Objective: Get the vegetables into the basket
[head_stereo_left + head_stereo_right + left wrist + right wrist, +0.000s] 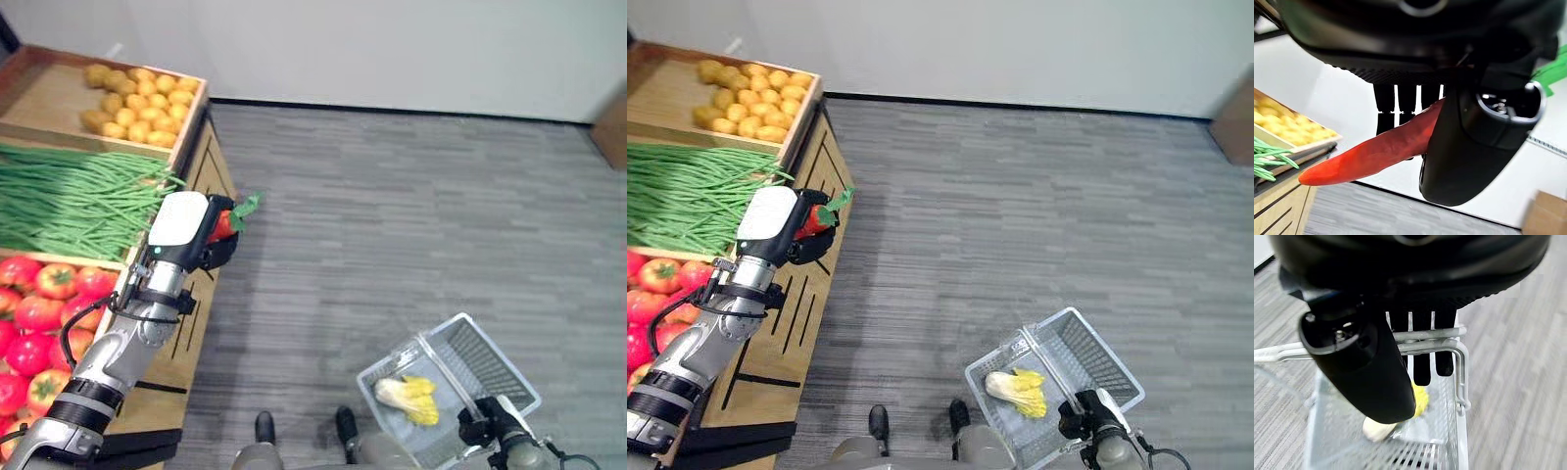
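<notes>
Left hand [201, 240] hangs over the right edge of the wooden produce stand [196, 162], its fingers [1400, 105] and thumb curled round a red chili pepper [1371, 152]. The pepper's green stem [245, 206] pokes out to the right of the hand, above the grey floor [411, 215], and in the left wrist view its long red body runs between the thumb and the row of fingers, its pointed tip free in the air.

Right hand [1415, 338] is at the near right, closed on the metal handles [1425, 340] of the wire basket [495, 367]: the fingers hook over both handle bars and the thumb sits in front of them. The basket hangs over the floor well apart from the stand, and a small pale cabbage with yellow leaves [407, 395] lies on its bottom (near its left wall, as far as I can tell).

On the stand, the far compartment holds potatoes [137, 103], the middle one a heap of long green beans [69, 201], and the near one tomatoes [39, 313], all to the left of the hand holding the pepper
</notes>
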